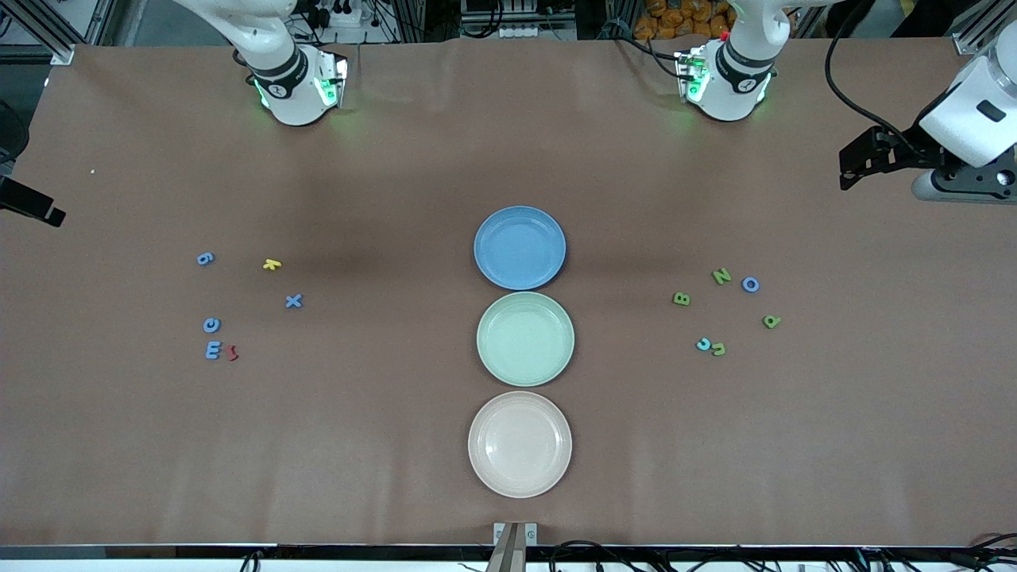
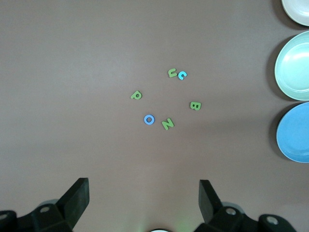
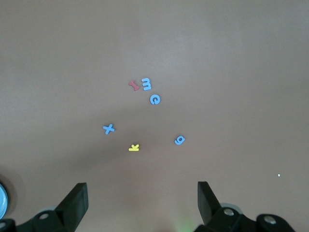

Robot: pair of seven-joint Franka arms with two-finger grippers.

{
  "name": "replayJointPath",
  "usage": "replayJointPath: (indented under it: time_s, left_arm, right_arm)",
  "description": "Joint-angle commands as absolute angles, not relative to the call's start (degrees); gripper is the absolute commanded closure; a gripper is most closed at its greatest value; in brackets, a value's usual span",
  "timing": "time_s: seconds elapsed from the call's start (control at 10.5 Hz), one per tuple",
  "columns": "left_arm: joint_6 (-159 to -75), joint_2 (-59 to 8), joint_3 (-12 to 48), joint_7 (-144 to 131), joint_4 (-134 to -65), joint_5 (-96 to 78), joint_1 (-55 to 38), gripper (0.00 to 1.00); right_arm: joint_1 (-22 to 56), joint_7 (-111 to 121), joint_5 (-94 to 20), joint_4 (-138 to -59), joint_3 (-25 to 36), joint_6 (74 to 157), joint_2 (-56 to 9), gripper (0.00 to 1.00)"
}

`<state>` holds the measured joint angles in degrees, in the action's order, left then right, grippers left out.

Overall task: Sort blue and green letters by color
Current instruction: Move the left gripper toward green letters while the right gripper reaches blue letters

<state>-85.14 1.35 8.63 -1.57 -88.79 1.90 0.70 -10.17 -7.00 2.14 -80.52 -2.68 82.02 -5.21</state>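
1. Nearest the front camera: a white plate (image 1: 520,444), bare, with no letters of its colour on the table; probably a spare.
2. Next farther: a green plate (image 1: 525,338), then a blue plate (image 1: 520,247), lined up mid-table, likely so either arm can reach them. Both bare, so sorting not yet begun.
3. Toward the right arm's end: blue E (image 1: 212,349) close beside a dark red piece (image 1: 232,352), blue C (image 1: 211,324) just farther, blue X (image 1: 294,300), a yellow letter (image 1: 272,264), blue 6 or 9 (image 1: 205,258) farthest; hard to tell which digit.
4. Toward the left arm's end: green U (image 1: 718,349) touching a lighter cyan-blue C (image 1: 703,344), green P (image 1: 771,321), green B (image 1: 681,299), blue O (image 1: 750,284) beside green N (image 1: 721,276).
5. Left gripper (image 2: 144,205) spread wide, holding nothing, raised over bare table short of the second cluster.
6. Right gripper (image 3: 143,203) likewise spread and empty, high over bare table short of the first cluster; hardly visible in the front view, cut off at the frame edge.
7. Close pairs likely awkward to pinch singly.
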Motion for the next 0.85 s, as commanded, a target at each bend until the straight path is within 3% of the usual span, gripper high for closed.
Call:
replayJointPath:
  time_s: [0.0,0.38,0.76]
  left_arm:
    - [-86.04,0.79,8.79,-1.23,-88.33,1.14,1.14,0.0]
    - [-87.27,-1.58,8.88,-1.41,-88.94,0.88,1.05,0.0]
    - [-103.84,-1.14,9.05,-2.11,-105.86,-2.1,0.79,0.0]
  right_arm:
    - [-10.02,-6.86,2.46,-80.42,-2.72,81.83,-5.27,0.0]
    - [-10.11,-6.86,2.46,-80.42,-2.72,81.83,-5.27,0.0]
    - [-10.37,-6.94,2.29,-80.86,-2.72,82.96,-6.85,0.0]
